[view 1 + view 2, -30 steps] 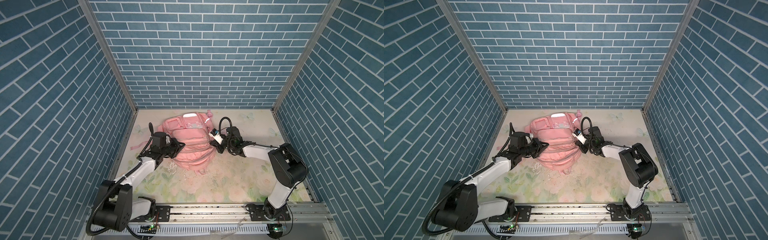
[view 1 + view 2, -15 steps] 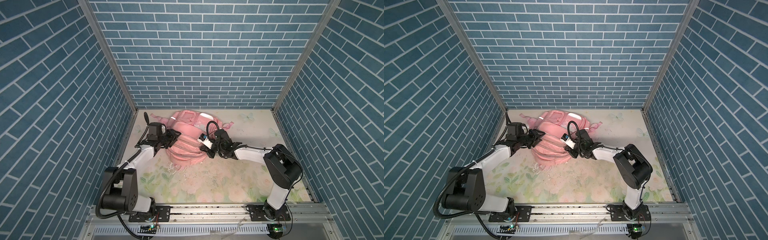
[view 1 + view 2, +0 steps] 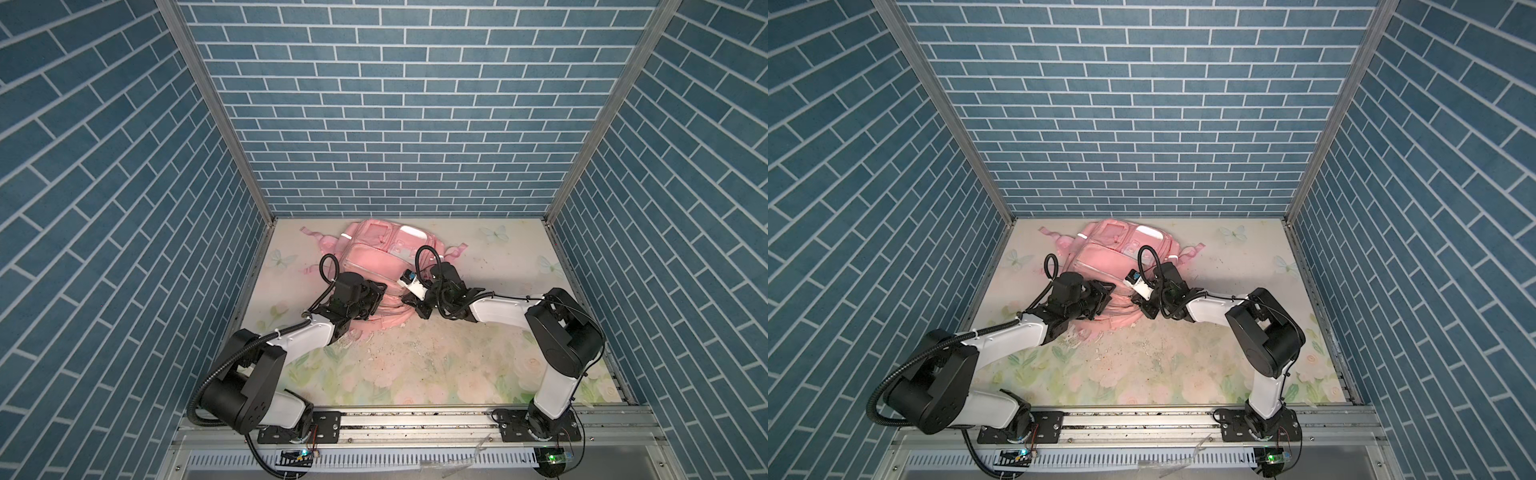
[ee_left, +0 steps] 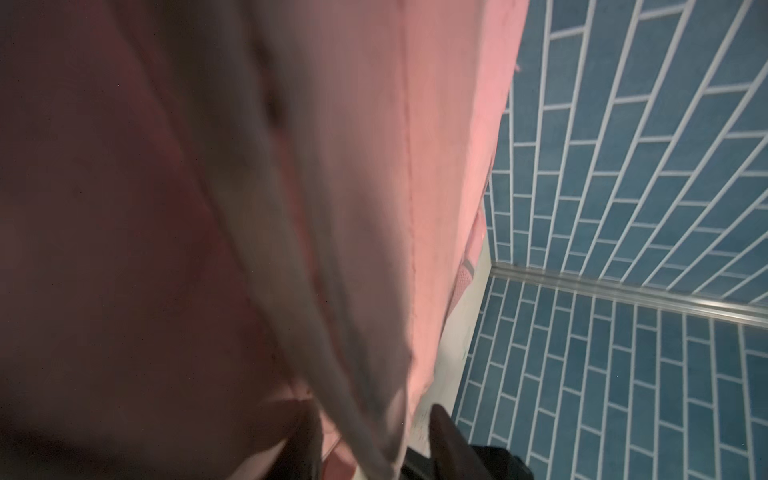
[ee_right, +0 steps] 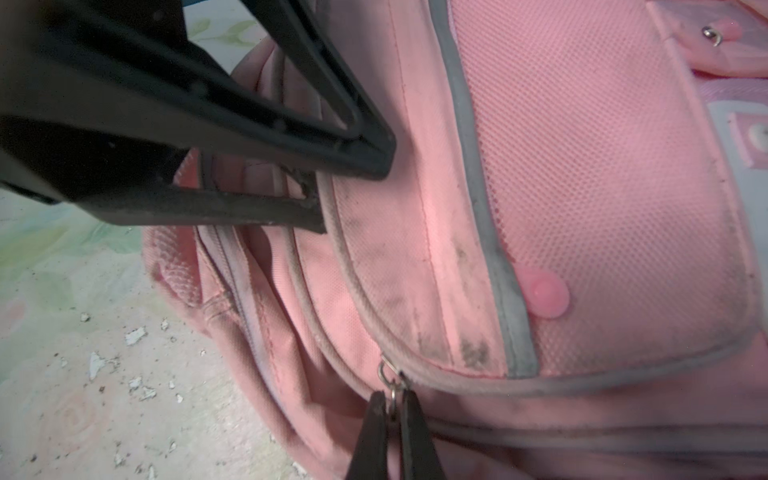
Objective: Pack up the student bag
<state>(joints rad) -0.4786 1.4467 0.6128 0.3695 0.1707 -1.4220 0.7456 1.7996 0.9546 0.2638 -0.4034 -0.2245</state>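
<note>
Pinching student bag (image 5: 582, 166) zipper ring (image 5: 388, 374), right fingers (image 5: 368, 440).

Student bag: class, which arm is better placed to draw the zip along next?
Probably right. The right pincer is shut on the zip's metal ring on the student bag; the left pincer merely straddles a fabric fold, grip unclear.

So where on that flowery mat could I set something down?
Widest: the mat between the student bag and the front rail, flecked with crumbs. Also the back right corner, between the bag's strap and the right wall. Crowded: the bag's near end, where the left hand and right hand work.
</note>
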